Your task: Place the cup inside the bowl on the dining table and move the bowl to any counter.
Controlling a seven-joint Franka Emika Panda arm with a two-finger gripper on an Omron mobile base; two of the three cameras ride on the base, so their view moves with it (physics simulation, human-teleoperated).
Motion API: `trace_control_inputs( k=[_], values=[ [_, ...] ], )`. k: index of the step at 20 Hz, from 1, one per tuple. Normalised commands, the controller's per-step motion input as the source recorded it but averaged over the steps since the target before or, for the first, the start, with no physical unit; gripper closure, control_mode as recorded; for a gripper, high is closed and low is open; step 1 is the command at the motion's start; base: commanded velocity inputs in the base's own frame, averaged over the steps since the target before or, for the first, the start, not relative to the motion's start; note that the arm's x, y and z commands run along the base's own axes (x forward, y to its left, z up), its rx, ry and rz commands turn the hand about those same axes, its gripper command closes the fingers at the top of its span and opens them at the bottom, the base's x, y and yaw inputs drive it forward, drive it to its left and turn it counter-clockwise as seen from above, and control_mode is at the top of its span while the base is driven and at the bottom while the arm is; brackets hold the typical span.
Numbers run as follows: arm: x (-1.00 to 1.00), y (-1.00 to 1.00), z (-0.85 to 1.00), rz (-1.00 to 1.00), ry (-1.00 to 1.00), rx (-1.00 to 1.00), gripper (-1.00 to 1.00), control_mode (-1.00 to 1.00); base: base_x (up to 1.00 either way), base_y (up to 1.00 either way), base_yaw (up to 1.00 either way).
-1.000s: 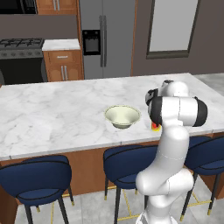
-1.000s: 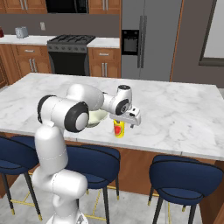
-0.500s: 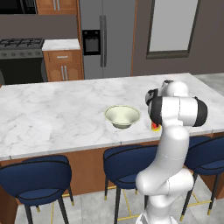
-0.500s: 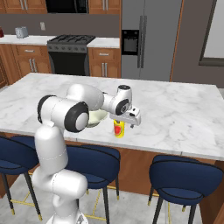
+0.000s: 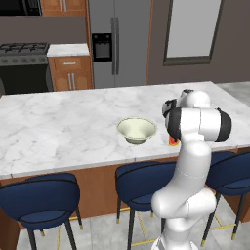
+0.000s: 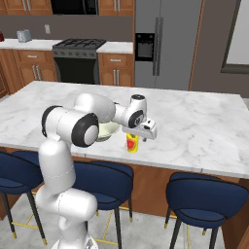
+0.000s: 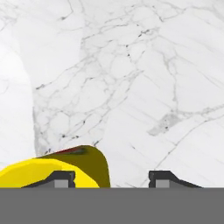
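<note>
Kitchen, marble dining table (image 5: 58, 132) with navy stools (image 5: 41, 200). Pincer (image 7: 113, 178) down at yellow cup (image 6: 132, 142), jaws part-narrowed, one tip against cup rim, other standing clear; grip not yet made. Cup sits on table just beside bowl (image 5: 137, 130), near front edge. Step: grasping cup. Next: finish closing, lift, carry over bowl. Versus earlier frame: arm, cup, bowl unmoved.

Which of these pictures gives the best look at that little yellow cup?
The right base view: the cup stands whole on the dining table. The left base view shows a sliver beside the arm; the hand view shows its rim.
</note>
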Motion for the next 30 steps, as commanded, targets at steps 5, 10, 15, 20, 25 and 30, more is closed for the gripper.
trace_control_inputs(
  k=[5, 10, 15, 20, 25, 30],
  values=[
    [0.0, 0.0, 0.0, 0.0, 0.0, 0.0, 1.0, -1.0, 0.0, 0.0, 0.0],
    [0.0, 0.0, 0.0, 0.0, 0.0, 0.0, 1.0, -1.0, 0.0, 0.0, 0.0],
    [0.03, 0.0, 0.02, 0.0, 0.0, 0.0, 1.0, -1.0, 0.0, 0.0, 0.0],
    [0.0, 0.0, 0.31, 0.0, 0.0, 0.0, 1.0, -1.0, 0.0, 0.0, 0.0],
    [0.0, 0.0, 0.3, 0.01, 0.0, 0.0, 1.0, -1.0, 0.0, 0.0, 0.0],
    [0.0, 0.0, 0.18, 0.05, 0.0, 0.0, 1.0, -1.0, 0.0, 0.0, 0.0]
  ],
)
